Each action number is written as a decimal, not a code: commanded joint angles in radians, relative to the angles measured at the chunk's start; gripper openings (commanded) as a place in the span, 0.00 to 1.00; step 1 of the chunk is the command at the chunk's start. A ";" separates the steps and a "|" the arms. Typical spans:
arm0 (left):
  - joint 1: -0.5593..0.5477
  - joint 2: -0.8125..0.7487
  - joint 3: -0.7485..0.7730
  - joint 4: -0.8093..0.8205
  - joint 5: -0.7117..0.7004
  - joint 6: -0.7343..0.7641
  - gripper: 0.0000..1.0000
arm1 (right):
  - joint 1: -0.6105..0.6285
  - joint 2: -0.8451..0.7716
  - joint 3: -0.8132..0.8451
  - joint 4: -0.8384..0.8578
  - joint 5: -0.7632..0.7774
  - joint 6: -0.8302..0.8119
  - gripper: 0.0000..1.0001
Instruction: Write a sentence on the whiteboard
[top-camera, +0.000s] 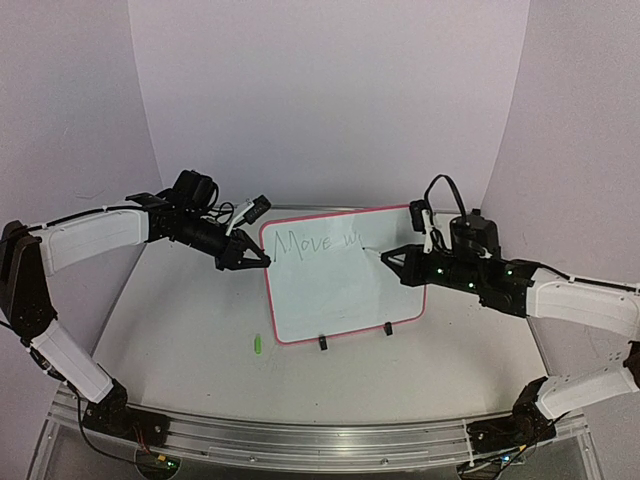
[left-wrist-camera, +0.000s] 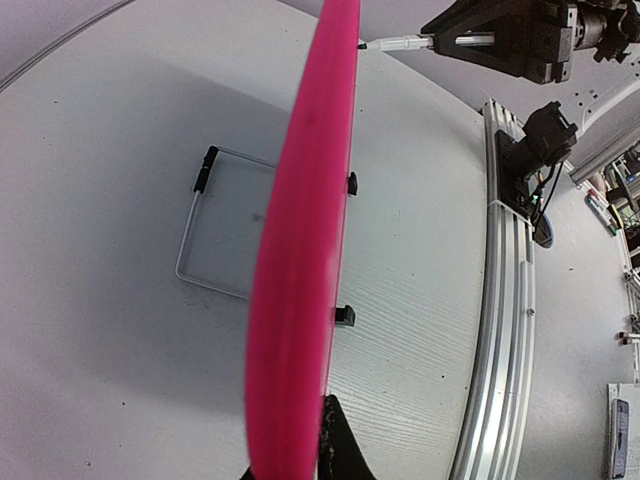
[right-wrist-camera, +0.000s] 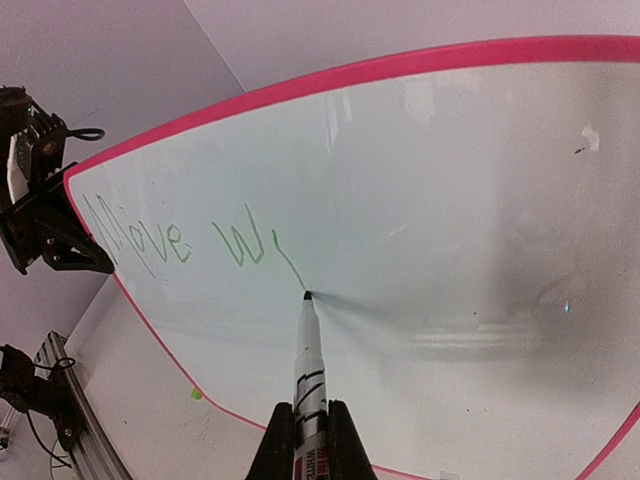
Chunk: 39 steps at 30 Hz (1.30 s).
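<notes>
R claw (right-wrist-camera: 305, 447) clenched on marker (right-wrist-camera: 306, 350), tip touching whiteboard (right-wrist-camera: 450, 200) at end of sentence (right-wrist-camera: 180, 240) "Move w"; L claw (top-camera: 256, 259) grips board's edge.

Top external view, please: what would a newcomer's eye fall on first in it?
The whiteboard, framed in pink-red, stands at the centre of the table, with the green sentence begun along its top: "Move w". The right fingers hold a marker with its tip on the board just after the last letter, while the left fingers grip the board's left edge.
</notes>
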 joint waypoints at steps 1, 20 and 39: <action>0.006 0.009 0.000 -0.015 -0.069 0.046 0.00 | -0.005 -0.045 0.002 0.007 -0.004 0.002 0.00; 0.006 0.010 0.000 -0.013 -0.069 0.046 0.00 | -0.005 0.008 0.105 0.033 0.002 -0.050 0.00; 0.006 0.021 0.002 -0.015 -0.068 0.048 0.00 | -0.004 0.019 0.102 0.034 0.040 -0.059 0.00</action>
